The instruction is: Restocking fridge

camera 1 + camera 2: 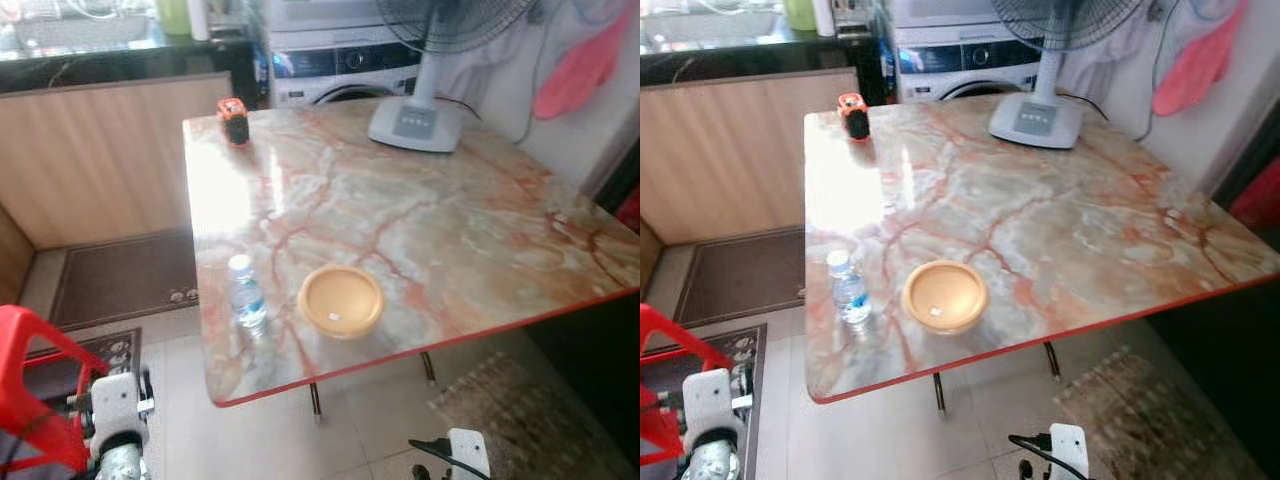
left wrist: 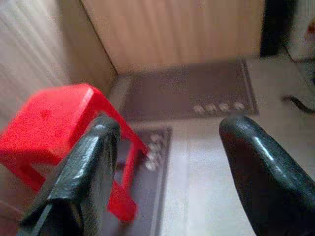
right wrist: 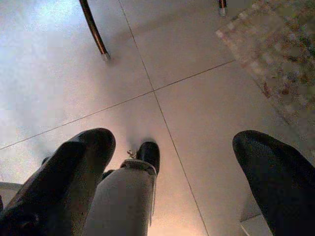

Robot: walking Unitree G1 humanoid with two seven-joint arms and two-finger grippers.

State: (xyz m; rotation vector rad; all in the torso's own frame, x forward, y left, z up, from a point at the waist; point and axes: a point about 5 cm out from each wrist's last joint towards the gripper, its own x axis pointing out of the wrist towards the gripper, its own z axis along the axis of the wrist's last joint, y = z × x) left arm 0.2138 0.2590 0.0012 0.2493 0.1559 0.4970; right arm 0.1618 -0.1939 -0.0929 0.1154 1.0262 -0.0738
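Note:
A small clear water bottle (image 1: 246,293) with a white cap stands upright near the front left corner of the marble table (image 1: 430,200). Right beside it sits an empty yellow-orange bowl (image 1: 341,300). Both arms hang low below the table edge. In the left wrist view my left gripper (image 2: 167,172) is open, its two black fingers wide apart above the floor and a red stool (image 2: 59,128). In the right wrist view my right gripper (image 3: 177,172) is open too, pointing down at the floor tiles with nothing between its fingers.
A small orange and black object (image 1: 234,120) stands at the table's far left corner and a fan base (image 1: 415,122) at the far edge. A washing machine (image 1: 340,70) is behind. The red stool (image 1: 30,390) and dark mats (image 1: 125,275) lie left; table legs (image 3: 93,29) stand ahead.

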